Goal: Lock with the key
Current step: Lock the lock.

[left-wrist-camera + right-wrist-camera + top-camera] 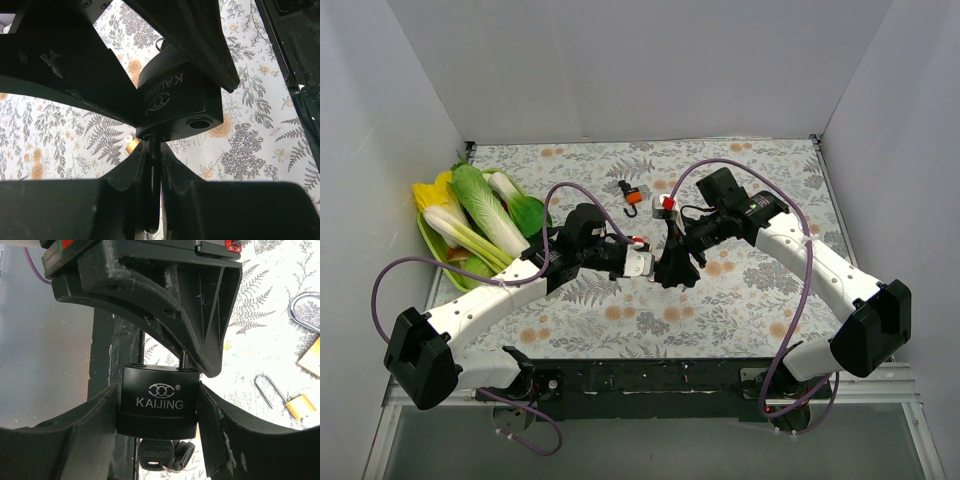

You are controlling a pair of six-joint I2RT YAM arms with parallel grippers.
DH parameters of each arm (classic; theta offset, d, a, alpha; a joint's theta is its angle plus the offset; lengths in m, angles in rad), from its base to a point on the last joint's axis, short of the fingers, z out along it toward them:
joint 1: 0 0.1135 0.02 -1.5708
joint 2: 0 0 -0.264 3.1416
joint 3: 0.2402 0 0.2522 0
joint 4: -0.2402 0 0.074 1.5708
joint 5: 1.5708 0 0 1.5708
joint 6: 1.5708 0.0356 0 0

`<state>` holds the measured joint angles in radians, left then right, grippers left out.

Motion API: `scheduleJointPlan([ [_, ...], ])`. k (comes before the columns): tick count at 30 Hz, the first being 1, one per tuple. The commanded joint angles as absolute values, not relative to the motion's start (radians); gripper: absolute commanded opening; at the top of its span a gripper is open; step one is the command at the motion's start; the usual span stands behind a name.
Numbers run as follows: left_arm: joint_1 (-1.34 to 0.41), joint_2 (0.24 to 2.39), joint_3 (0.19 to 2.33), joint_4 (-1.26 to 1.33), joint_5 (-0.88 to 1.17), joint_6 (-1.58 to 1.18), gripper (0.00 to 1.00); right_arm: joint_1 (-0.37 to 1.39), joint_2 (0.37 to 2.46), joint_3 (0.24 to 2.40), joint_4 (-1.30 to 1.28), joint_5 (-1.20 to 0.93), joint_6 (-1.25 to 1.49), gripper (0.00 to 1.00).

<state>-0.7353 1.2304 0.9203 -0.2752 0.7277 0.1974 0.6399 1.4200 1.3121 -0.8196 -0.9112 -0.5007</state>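
Note:
A black KAIJING padlock [159, 402] hangs between my two grippers above the middle of the table. My right gripper [159, 397] is shut on the sides of its body. A black-headed key [157, 456] sits in the keyhole at the bottom, with a second key on the same ring beside it. My left gripper [152, 152] is shut on the padlock's shackle [153, 165], just off the body [175, 105]. In the top view the left gripper [642, 262] and right gripper [675, 268] meet tip to tip.
A green tray [432, 245] of toy vegetables lies at the left. A small orange lock [632, 195] lies behind the grippers. Two brass padlocks [301, 407] and a silver shackle [304, 310] lie on the floral cloth. The black front rail [102, 350] is close by.

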Motion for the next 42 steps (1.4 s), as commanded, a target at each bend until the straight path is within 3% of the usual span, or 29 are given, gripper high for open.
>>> scheduleJointPlan([
  [1, -0.739, 1.206, 0.919, -0.264, 0.69, 0.153, 0.0, 0.637, 1.382, 1.35, -0.778, -0.925, -0.456, 0.59],
  [2, -0.741, 1.204, 0.92, -0.261, 0.687, 0.141, 0.0, 0.635, 1.396, 1.37, -0.794, -0.908, -0.451, 0.77],
  [3, -0.739, 1.203, 0.92, -0.255, 0.681, 0.134, 0.0, 0.631, 1.404, 1.379, -0.826, -0.875, -0.446, 0.82],
  [16, -0.739, 1.2, 0.973, -0.249, 0.73, 0.097, 0.0, 0.489, 1.462, 1.276, -0.841, -1.003, -0.443, 0.87],
  [22, -0.739, 1.192, 0.985, -0.241, 0.738, 0.11, 0.0, 0.489, 1.531, 1.273, -0.89, -1.198, -0.508, 0.77],
  [29, -0.741, 1.17, 0.951, -0.19, 0.716, 0.121, 0.0, 0.492, 1.655, 1.324, -1.135, -1.411, -0.702, 0.62],
  [32, -0.741, 1.169, 0.943, -0.164, 0.718, 0.112, 0.0, 0.506, 1.726, 1.365, -1.307, -1.468, -0.862, 0.58],
  [36, -0.741, 1.173, 0.948, -0.156, 0.719, 0.112, 0.0, 0.52, 1.75, 1.364, -1.305, -1.506, -0.845, 0.53],
  [42, -0.741, 1.166, 0.939, -0.161, 0.716, 0.121, 0.0, 0.529, 1.741, 1.365, -1.305, -1.513, -0.822, 0.34],
])
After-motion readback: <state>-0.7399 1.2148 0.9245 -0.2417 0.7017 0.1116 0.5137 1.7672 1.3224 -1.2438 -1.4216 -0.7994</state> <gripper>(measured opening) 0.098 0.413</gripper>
